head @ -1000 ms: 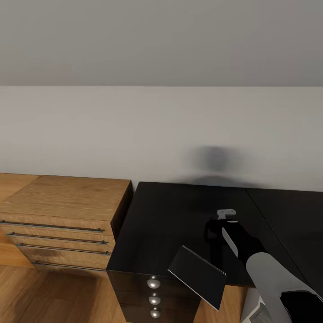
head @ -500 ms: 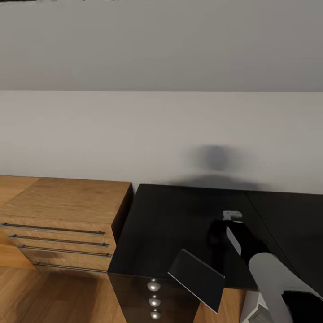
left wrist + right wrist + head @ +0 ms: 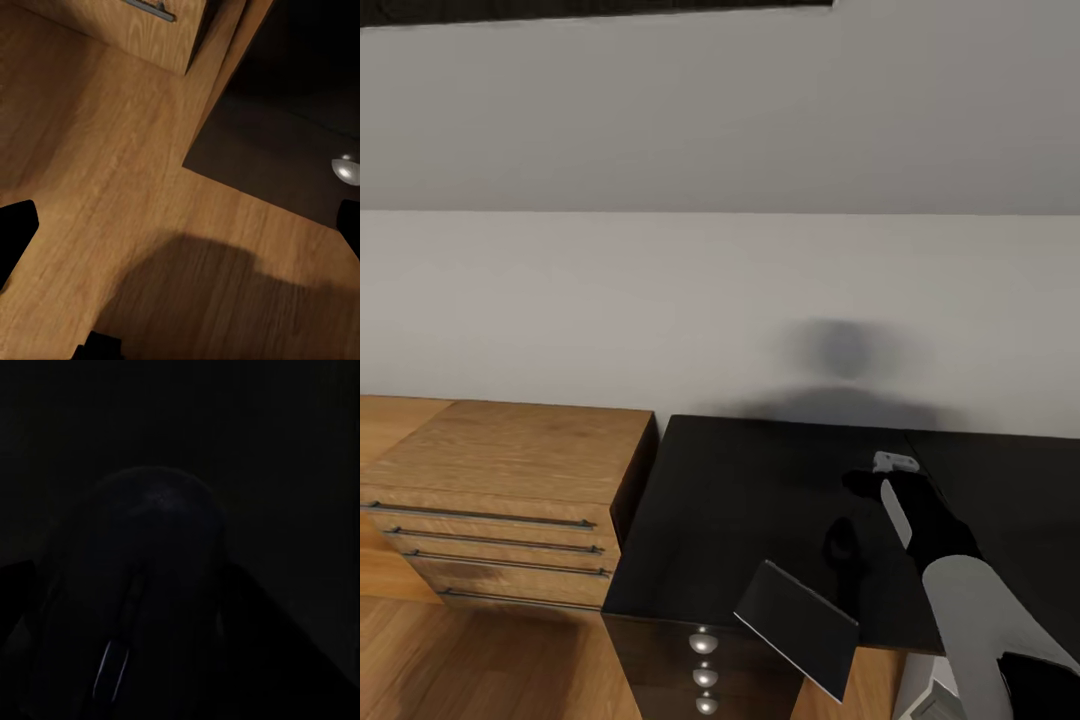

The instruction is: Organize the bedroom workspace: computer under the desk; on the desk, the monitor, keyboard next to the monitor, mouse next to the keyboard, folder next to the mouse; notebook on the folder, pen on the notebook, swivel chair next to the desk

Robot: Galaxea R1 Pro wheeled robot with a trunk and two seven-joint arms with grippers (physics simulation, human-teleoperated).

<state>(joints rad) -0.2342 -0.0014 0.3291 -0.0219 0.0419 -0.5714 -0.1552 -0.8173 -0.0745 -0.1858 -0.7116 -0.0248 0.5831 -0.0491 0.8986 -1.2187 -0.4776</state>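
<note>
The desk [image 3: 750,500] has a glossy black top and stands against the white wall. My right gripper [image 3: 865,485] hangs above the desk's middle. In the right wrist view it [image 3: 150,622] is shut on the mouse [image 3: 150,540], a dark rounded shape with a scroll wheel, with a finger on either side. A dark reflection [image 3: 842,545] lies on the top below it. Over the wooden floor by the desk's corner, my left gripper [image 3: 180,232] stands open with nothing between its fingers.
A light wooden drawer chest [image 3: 500,480] stands left of the desk, with a narrow gap between them. Dark drawers with round silver knobs [image 3: 703,640] sit under the desk's front. A dark grey flat notebook lies askew on the desk, jutting out over that front edge. Wooden floor [image 3: 112,187] lies below.
My right gripper has risen and moved right and toward the wall, and its reflection has slid toward the desk's front. The head camera has tilted up a little, showing a dark strip overhead.
</note>
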